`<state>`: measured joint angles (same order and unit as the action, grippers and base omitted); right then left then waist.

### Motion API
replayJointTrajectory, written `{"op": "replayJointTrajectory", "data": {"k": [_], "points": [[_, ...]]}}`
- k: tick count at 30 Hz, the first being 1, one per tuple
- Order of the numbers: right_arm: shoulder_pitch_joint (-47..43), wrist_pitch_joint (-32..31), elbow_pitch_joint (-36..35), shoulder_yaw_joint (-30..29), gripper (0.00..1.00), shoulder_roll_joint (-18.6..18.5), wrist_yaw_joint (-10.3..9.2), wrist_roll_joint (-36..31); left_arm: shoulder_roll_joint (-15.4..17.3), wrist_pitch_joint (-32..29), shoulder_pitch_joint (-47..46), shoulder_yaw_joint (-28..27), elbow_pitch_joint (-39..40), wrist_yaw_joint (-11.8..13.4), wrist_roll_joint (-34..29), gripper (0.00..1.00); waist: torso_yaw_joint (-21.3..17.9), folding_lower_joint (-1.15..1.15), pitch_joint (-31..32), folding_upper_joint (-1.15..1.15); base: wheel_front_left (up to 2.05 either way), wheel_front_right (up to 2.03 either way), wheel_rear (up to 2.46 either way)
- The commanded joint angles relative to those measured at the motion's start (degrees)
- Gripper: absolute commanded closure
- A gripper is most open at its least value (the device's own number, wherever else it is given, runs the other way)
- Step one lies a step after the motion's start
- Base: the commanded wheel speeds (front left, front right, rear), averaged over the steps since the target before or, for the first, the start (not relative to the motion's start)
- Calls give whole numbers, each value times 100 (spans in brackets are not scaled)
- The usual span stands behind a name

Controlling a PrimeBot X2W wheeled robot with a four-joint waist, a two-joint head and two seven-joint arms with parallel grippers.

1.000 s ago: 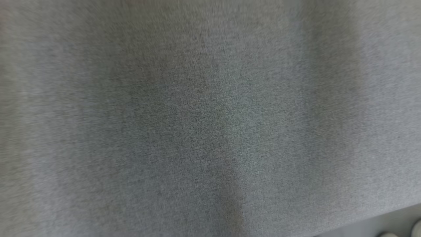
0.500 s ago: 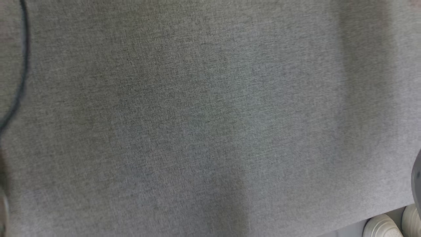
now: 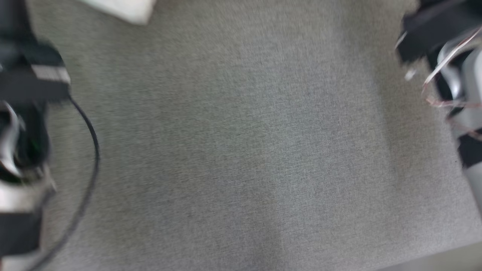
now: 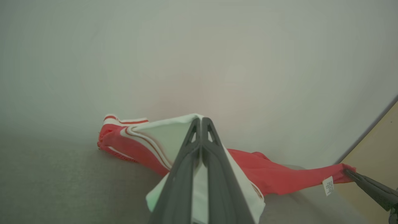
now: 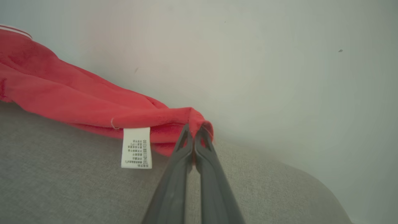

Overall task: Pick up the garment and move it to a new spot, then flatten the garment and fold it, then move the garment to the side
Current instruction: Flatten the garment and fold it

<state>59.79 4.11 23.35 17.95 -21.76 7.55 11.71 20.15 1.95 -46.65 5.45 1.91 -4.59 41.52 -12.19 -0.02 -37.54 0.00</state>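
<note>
The garment (image 4: 130, 146) is red with white panels and striped trim, held stretched between my grippers above the grey cloth surface (image 4: 62, 186) against a pale wall. My left gripper (image 4: 201, 119) is shut on its white part. My right gripper (image 5: 194, 130) is shut on a bunched red corner of the garment (image 5: 77, 96), next to a white care label (image 5: 136, 147). In the left wrist view the right gripper (image 4: 349, 172) pinches that red end at the far right. In the blurred head view a white bit of the garment (image 3: 124, 9) sits at the top edge.
The grey cloth surface (image 3: 241, 150) spreads across the head view, with my left arm (image 3: 26, 113) and its black cable (image 3: 92, 150) at the left and my right arm (image 3: 452, 75) at the right. The surface's edge (image 3: 444, 256) runs at the lower right. A tan panel (image 4: 379, 146) stands at the right.
The head view has shifted. Both arms and a white bit of the garment have come into it, and the white round things at the lower right have left it.
</note>
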Motion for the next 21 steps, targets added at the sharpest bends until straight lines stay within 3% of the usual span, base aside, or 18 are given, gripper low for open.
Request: {"op": "replayJointTrajectory", "data": {"k": [1,11,21], "points": [[-262,-166,85,-14,100,-26,-13,165,-94,-42,468,-16,28,16,173,100,319,2,592,0,0,0,0],[-1178,-804,266,-186,100,-43,-13,742,-452,-221,2091,138,-80,22,821,100,617,2,1372,0,0,0,0],[-2271,-1209,247,-395,100,6,-13,1363,-774,-431,3045,269,-658,-51,1475,100,746,2,2086,0,0,0,0]]}}
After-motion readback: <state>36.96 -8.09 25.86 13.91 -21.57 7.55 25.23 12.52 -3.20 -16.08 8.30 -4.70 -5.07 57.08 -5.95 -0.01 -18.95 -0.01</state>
